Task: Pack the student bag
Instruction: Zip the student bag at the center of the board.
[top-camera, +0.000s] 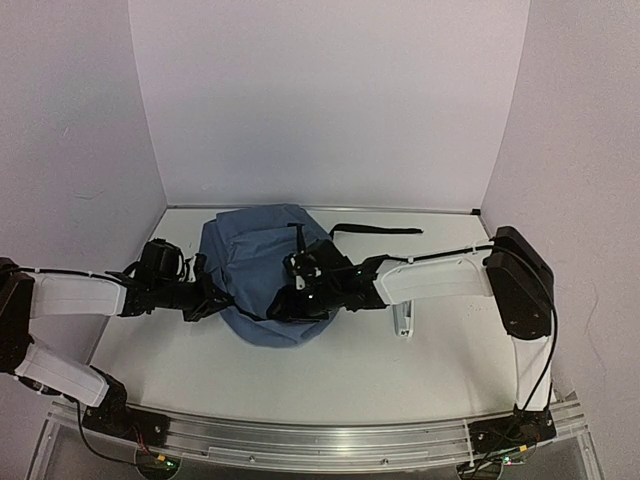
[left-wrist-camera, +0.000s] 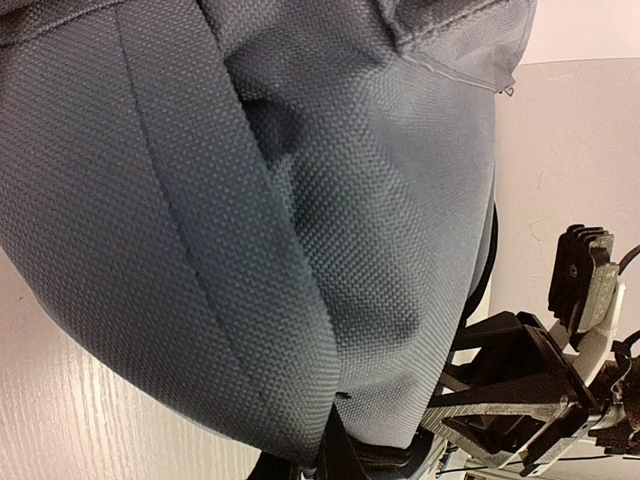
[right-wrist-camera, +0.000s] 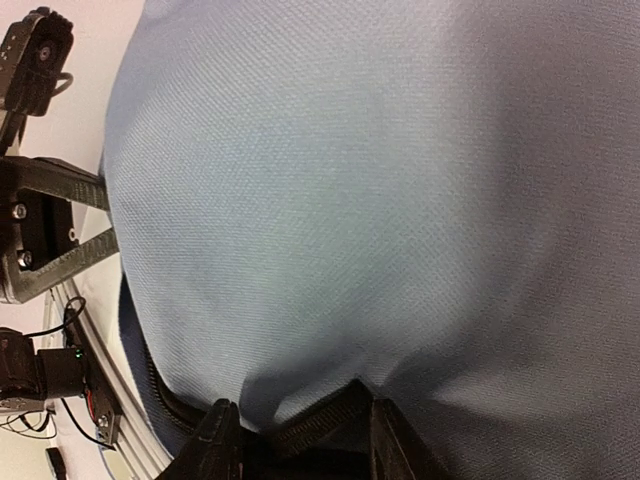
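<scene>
The bag (top-camera: 262, 250) is judged soft and floppy, best taken at its zip rim (right-wrist-camera: 158, 385), where the right gripper (right-wrist-camera: 300, 430) stands open around it. Whether the left gripper (top-camera: 212, 300) is clenched cannot be told.

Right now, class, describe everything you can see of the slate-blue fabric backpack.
The slate-blue fabric backpack is soft, coarse-woven and bulging, with stitched seams, a black zip edge and a black strap trailing off its far side. It lies slumped on the white table. The right end effector is open around the zip edge; the left end effector meets its left side, grip hidden.
</scene>
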